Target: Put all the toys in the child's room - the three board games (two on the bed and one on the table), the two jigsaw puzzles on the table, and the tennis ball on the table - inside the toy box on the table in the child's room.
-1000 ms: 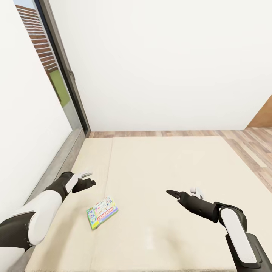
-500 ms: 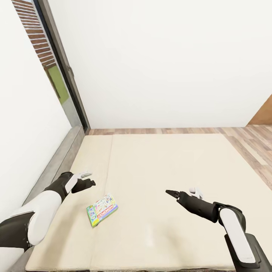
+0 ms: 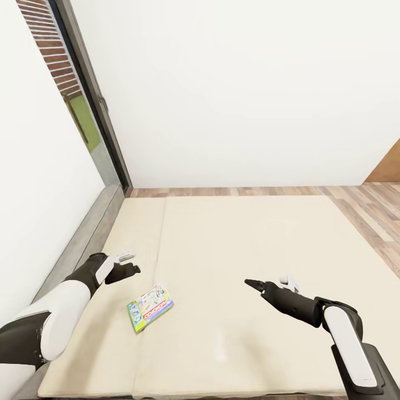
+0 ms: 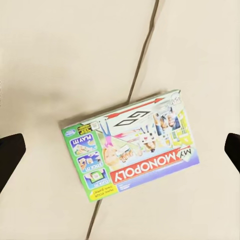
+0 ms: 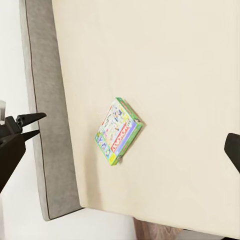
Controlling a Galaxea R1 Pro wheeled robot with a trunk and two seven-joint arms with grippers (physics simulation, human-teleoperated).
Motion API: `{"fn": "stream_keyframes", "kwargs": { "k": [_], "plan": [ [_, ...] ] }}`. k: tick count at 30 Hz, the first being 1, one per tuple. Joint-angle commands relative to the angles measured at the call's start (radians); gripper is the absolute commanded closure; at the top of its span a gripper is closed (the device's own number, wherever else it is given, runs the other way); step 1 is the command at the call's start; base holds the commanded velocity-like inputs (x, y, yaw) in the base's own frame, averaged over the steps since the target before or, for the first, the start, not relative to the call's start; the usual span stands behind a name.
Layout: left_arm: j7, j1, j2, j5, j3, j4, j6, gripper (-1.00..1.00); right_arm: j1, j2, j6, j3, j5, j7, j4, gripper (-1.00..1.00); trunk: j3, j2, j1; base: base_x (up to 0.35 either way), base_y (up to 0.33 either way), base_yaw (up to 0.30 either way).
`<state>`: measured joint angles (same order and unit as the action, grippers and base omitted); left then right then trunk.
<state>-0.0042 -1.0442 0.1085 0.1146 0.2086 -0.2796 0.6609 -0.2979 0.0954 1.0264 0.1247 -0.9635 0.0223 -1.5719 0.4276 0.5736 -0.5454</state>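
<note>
— One board game (image 3: pixel 150 309) lies flat on the bed (image 3: pixel 250 233). It is the box with green edges and a white and red front. It reads MY MONOPOLY.

— Where on the bed is it?

— It sits on the long seam (image 4: pixel 142 55) that runs down the mattress. It is nearer the grey frame edge (image 3: pixel 83 239) of the bed than the middle.

— Where is the left gripper (image 3: pixel 129 263)?

— It hangs in the air just past the box, on the side of the grey frame edge. It does not touch the box. Its two fingers stand apart, both dark, and it holds nothing.

— And the right gripper (image 3: pixel 269 283)?

— It hangs over the bare bed, well apart from the box, on the side away from the grey frame edge. Its fingers stand wide apart and it holds nothing.

— What else is near the bed?

— Past the far end of the bed is a strip of wood floor (image 3: pixel 233 191), then a white wall (image 3: pixel 233 89). Beside the grey frame edge is a tall window with a dark frame (image 3: pixel 91 100), and a brick wall (image 3: pixel 53 50) shows through it.
</note>
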Motion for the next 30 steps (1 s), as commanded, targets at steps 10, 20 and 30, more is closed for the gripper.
{"fn": "stream_keyframes", "kwargs": {
  "k": [10, 20, 30],
  "plan": [
    [0.001, 0.001, 0.017, 0.007, 0.002, -0.001, 0.003, -1.0, -0.001, -0.007, 0.003, 0.0, -0.003, 0.004, 0.0, -1.0, 0.003, 0.001, 0.0, 0.0, 0.0, 0.0],
    [0.001, 0.004, 0.027, 0.006, 0.002, -0.001, -0.003, -1.0, -0.001, -0.007, 0.005, 0.0, -0.003, 0.007, -0.001, -1.0, 0.016, 0.001, 0.0, 0.0, 0.0, 0.0],
    [0.003, 0.007, 0.038, 0.005, 0.002, -0.001, -0.006, -1.0, -0.001, -0.004, 0.004, 0.0, -0.003, 0.007, 0.0, -1.0, 0.032, 0.001, 0.0, 0.0, 0.0, 0.0]
  ]
}}
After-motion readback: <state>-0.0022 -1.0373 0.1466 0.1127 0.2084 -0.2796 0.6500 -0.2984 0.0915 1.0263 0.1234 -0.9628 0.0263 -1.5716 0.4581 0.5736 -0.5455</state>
